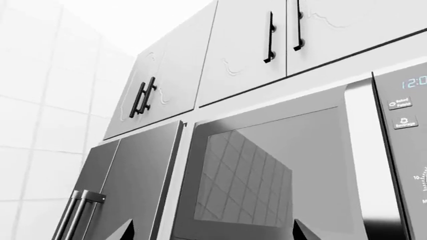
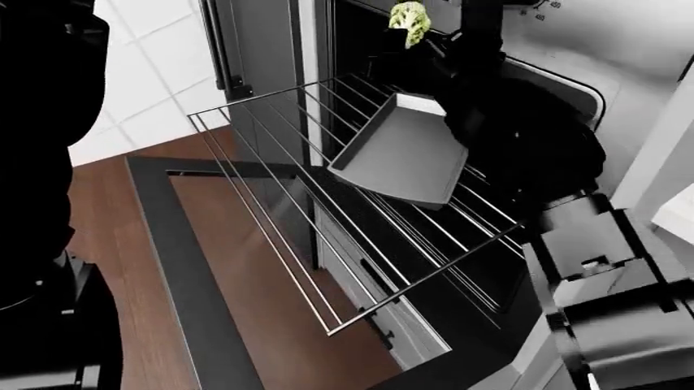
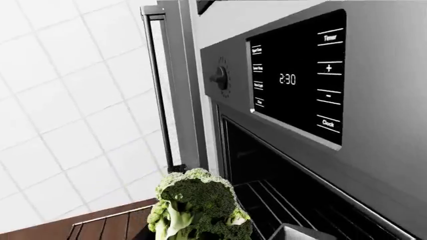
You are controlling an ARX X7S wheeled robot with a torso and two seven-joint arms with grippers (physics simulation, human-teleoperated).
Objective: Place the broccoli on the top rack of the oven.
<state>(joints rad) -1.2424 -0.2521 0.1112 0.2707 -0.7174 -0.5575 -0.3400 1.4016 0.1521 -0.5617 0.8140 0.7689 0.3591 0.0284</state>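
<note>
The oven (image 3: 373,150) panel reads 2:30, with "Timer", "+", "−" and "Clock" beside it; the microwave (image 1: 267,170) clock starts "12:0". The right gripper (image 2: 425,36) pinches the broccoli (image 3: 198,207) above the pulled-out top rack (image 2: 271,211) — a tilted tray (image 2: 407,154) lies on it. The left gripper (image 1: 210,231) is spread.

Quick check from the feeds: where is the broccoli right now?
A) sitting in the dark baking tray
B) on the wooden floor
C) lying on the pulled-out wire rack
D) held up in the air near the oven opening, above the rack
D: in the head view the broccoli sits high at the right gripper, well above the top rack and the baking tray; the right wrist view shows it in front of the oven opening.
</note>
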